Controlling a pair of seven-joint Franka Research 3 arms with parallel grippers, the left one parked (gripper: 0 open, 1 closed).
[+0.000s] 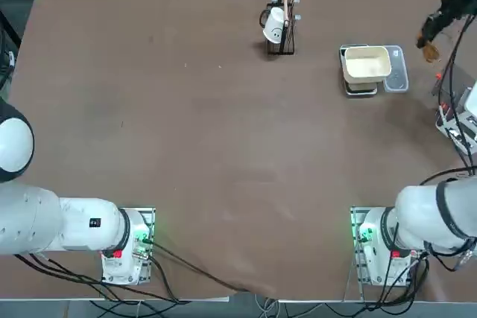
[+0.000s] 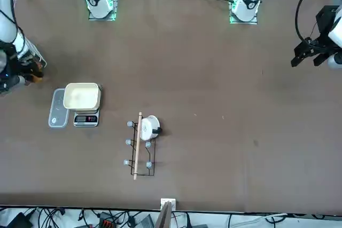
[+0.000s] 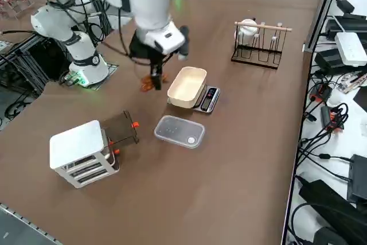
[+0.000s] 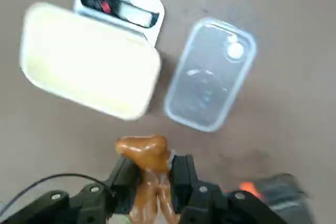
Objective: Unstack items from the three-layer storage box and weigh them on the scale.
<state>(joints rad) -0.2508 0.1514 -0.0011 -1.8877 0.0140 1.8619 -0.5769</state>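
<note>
My right gripper point(image 4: 152, 184) is shut on the brown lumpy item point(image 4: 146, 162), which sticks out past the fingertips. It hangs above the table beside the scale, at the far right in the top view point(image 1: 430, 44) and just left of the tray in the right side view point(image 3: 155, 76). The scale point(image 3: 209, 99) carries a cream tray point(image 3: 186, 86) and has its display lit. Next to it lies the translucent plate point(image 3: 179, 131) with the small white item point(image 3: 191, 140) on it. The three-layer storage box point(image 3: 80, 153) stands near the table's right edge, with a dark drawer point(image 3: 121, 128) out beside it.
A dark cup stand point(image 1: 282, 31) with a white cup point(image 1: 274, 27) on it stands at the far middle of the table. Cables and devices point(image 3: 344, 44) line the far edge. The parked left arm point(image 1: 52, 221) sits at the near left.
</note>
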